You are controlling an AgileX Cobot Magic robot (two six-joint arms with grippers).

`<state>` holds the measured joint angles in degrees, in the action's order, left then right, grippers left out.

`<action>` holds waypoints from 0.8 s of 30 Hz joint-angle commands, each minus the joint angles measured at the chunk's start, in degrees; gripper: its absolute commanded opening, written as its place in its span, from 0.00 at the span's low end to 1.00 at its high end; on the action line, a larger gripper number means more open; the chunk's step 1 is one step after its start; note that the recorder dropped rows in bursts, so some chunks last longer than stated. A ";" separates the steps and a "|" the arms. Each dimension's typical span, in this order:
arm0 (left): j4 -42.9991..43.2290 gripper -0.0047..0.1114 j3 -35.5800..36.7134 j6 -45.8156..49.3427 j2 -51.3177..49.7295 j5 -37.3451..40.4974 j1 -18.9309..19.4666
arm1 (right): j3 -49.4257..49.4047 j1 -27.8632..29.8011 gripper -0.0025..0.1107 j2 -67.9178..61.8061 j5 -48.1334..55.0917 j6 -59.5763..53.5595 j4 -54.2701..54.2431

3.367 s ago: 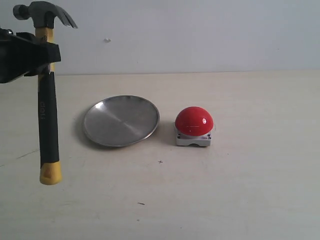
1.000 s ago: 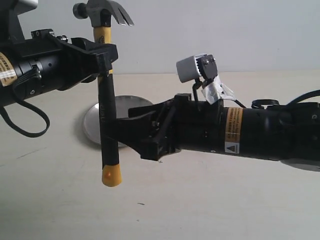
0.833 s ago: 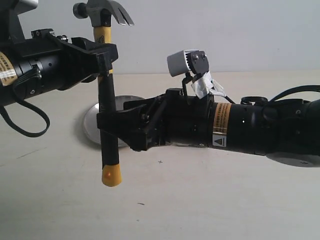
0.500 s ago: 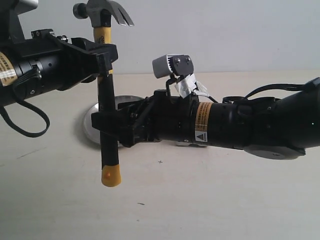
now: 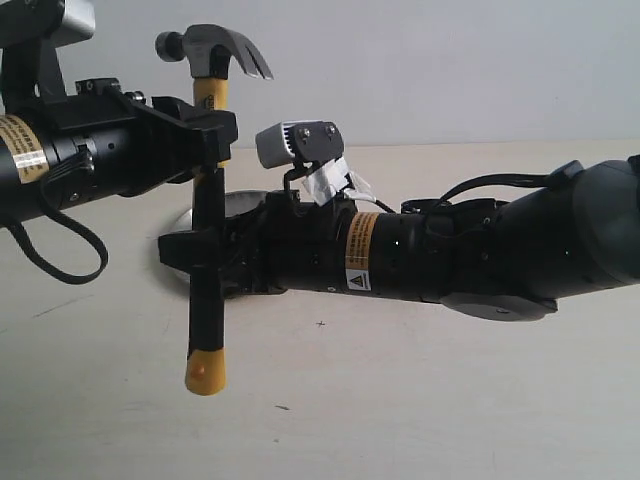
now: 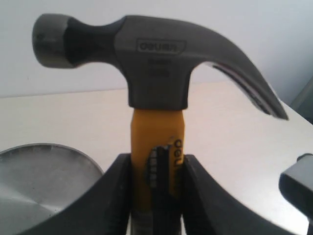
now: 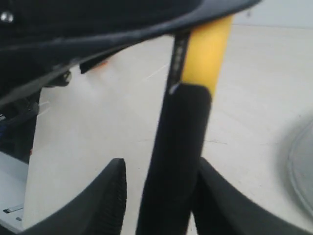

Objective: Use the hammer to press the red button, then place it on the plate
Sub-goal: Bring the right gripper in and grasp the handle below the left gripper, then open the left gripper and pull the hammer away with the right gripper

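The hammer (image 5: 208, 270) hangs upright in the air, steel head (image 6: 156, 63) up and yellow butt down. My left gripper (image 5: 212, 135) is shut on its yellow neck (image 6: 156, 161). My right gripper (image 5: 195, 250) reaches across from the right and straddles the black handle (image 7: 176, 161). It is open: one finger (image 7: 215, 200) lies against the handle, while the other (image 7: 107, 196) stands off with a gap. Part of the silver plate (image 5: 240, 204) shows behind the right arm, and again in the left wrist view (image 6: 39, 181). The red button is hidden behind the right arm.
The right arm's thick black forearm (image 5: 450, 255), with its grey wrist camera (image 5: 298, 143), lies low over the middle of the beige table (image 5: 420, 400). A pale wall stands behind the table.
The right arm has slid left across the button and plate until its jaws sit round the hammer handle. The left arm shifted right, and the hammer's butt end moved right with it.
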<state>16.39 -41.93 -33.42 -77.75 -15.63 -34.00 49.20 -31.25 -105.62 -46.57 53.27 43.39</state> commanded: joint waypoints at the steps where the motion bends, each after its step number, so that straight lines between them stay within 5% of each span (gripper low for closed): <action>1: -0.08 0.04 -0.86 0.38 0.40 -3.41 -0.23 | 0.46 -0.10 0.34 0.12 3.58 -0.20 -1.49; 4: -0.08 0.04 -0.86 0.38 0.40 -3.63 -0.23 | 0.46 -0.10 0.29 0.12 3.13 -0.15 -1.23; 10: 1.45 0.05 -0.86 0.38 0.40 -3.75 -0.23 | 0.46 -0.10 0.02 0.12 0.59 0.69 -1.34; 12: 3.04 0.08 -0.86 0.38 0.40 -3.75 -0.23 | 0.46 -0.10 0.02 0.12 0.59 0.81 -1.34; 21: 4.30 0.57 -0.86 0.38 0.66 -2.86 -0.23 | 0.46 -0.10 0.02 0.12 0.59 0.92 -7.43; 24: 4.30 0.60 -0.86 0.51 1.90 -1.68 0.50 | 0.46 -0.10 0.02 0.12 0.59 0.92 -9.85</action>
<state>20.55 -42.35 -33.20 -77.17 -17.74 -34.00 49.27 -31.25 -106.18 -42.73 55.07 36.50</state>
